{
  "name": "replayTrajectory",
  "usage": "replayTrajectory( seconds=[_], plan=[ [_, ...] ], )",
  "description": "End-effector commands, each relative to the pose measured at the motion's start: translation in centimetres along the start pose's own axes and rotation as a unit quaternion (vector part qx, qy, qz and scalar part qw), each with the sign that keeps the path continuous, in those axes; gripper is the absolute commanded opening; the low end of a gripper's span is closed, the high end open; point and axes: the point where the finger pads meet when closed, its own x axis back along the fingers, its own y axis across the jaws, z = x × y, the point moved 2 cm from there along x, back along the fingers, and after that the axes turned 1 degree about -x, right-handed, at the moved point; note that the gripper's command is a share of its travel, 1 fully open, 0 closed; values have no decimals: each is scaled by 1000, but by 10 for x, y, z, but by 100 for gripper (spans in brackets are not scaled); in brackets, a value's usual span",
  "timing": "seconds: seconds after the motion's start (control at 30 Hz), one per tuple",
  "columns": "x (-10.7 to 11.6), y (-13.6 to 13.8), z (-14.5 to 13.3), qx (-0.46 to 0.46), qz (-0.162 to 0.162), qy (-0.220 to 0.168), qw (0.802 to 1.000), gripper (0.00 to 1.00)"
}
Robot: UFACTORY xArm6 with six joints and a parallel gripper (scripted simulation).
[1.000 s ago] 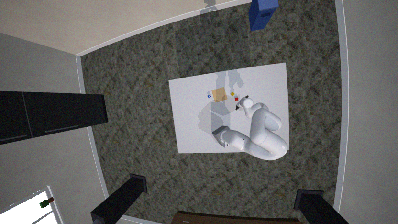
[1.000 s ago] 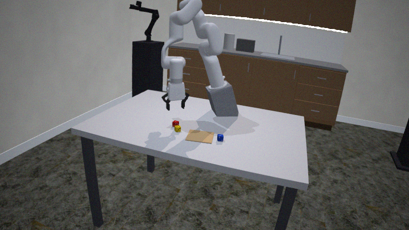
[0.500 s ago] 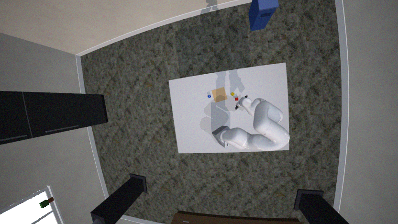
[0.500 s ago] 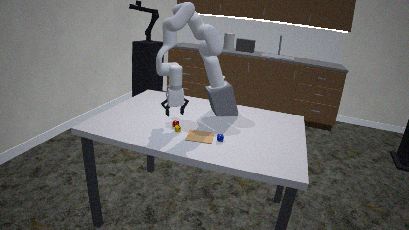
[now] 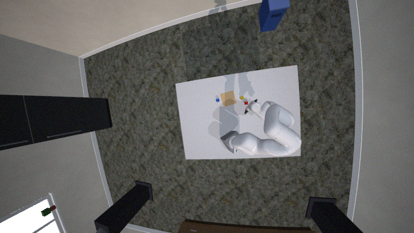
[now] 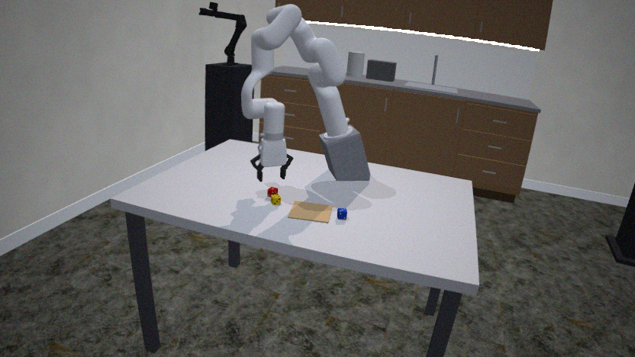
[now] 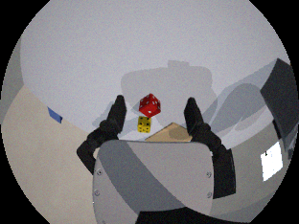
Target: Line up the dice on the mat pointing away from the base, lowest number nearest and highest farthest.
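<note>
A tan mat [image 6: 310, 211] lies flat on the white table; it also shows in the overhead view [image 5: 228, 98]. A red die [image 6: 272, 191] and a yellow die [image 6: 275, 199] sit close together on the table left of the mat. A blue die [image 6: 342, 213] sits on the table just right of the mat. My gripper [image 6: 270, 172] is open and empty, hanging above the table a little behind the red die. In the wrist view the red die [image 7: 149, 104] shows between my fingertips, with the yellow die [image 7: 145, 123] and the mat's corner [image 7: 172, 133] beyond.
The arm's grey base [image 6: 345, 155] stands on the table behind the mat. A black pedestal with a small black arm [image 6: 226, 101] stands beyond the table's far left corner. Kitchen cabinets [image 6: 421, 128] line the back wall.
</note>
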Motion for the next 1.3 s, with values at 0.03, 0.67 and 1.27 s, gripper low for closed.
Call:
replayTrajectory(
  seconds=[0.03, 0.67, 1.27],
  plan=[
    [0, -1, 0, 0, 1, -1, 1000, 100],
    [0, -1, 0, 0, 1, -1, 1000, 100],
    [0, -8, -38, 0, 1, -1, 1000, 100]
  ],
)
